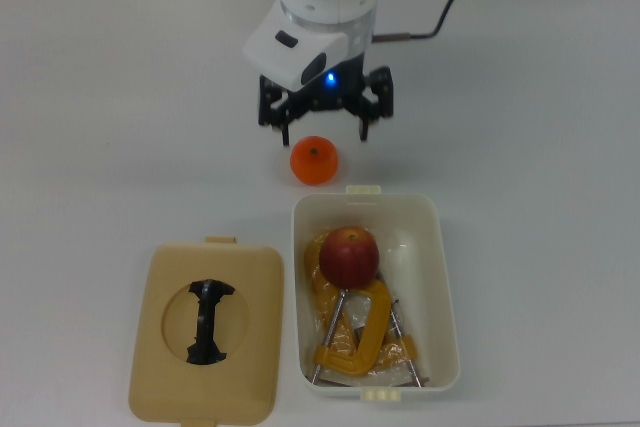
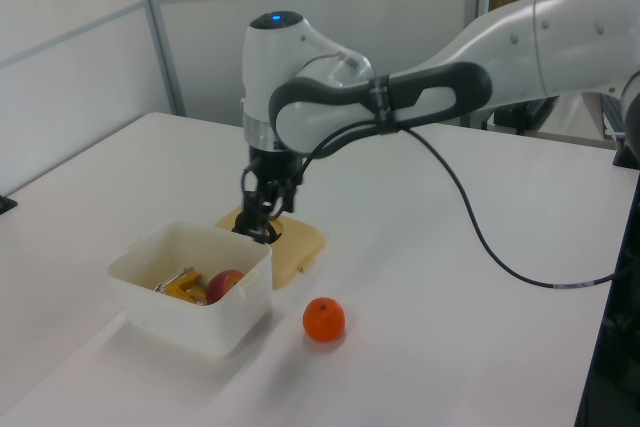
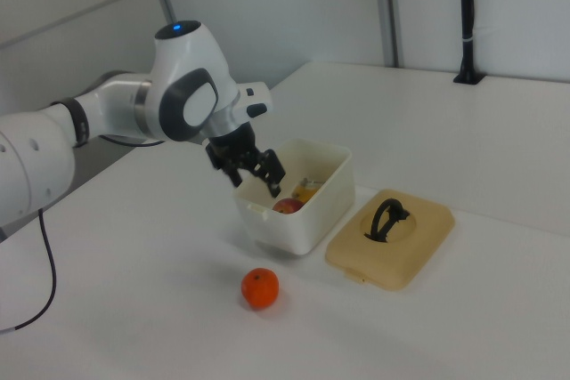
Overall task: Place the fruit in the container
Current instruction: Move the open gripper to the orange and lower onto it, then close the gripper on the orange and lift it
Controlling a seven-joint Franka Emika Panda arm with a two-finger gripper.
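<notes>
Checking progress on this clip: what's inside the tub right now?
The tub holds the apple, resting on a yellow clamp and clear plastic. The orange lies outside. The floor beneath them is hidden.

No text, label, brand, number or sign can be read anywhere in the three views, neither on the arm nor on any thing lying on the surface (image 1: 120,97).

Apple (image 1: 349,256): dark red, lying inside tub (image 1: 441,277). Tub cream-white, rectangular, open, upright on table. Orange (image 1: 314,160): on table just outside tub's short end.
</notes>
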